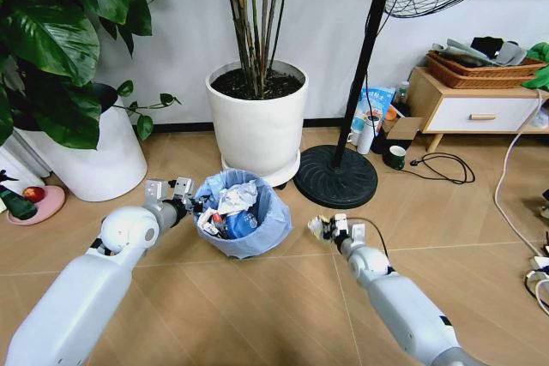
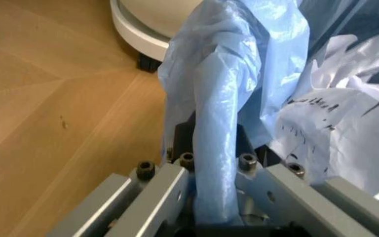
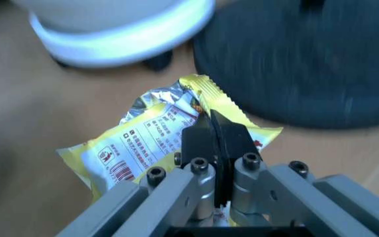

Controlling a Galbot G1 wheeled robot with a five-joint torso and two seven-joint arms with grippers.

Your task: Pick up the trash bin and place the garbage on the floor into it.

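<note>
Far left: large white planter (image 1: 94,165) with broad green leaves.

Left of centre: left gripper (image 1: 183,201) clamped on the bag-wrapped rim of the trash bin (image 1: 262,233), blue plastic pinched between the fingers (image 2: 170,182).

Centre, on the parquet floor (image 1: 257,306): small round bin lined with a crinkled light-blue bag (image 2: 229,98), already holding crumpled white paper (image 1: 238,197) and other litter.

Behind it: second white plant pot (image 1: 257,122).

Right of the bin: right gripper (image 1: 334,227) closed tight on a yellow snack wrapper (image 3: 143,138), low over the floor, near the black fan base (image 1: 334,176).

Probably best done by lifting the wrapper clear of the rim, centring over the opening, then releasing, with the bin held steady.
</note>
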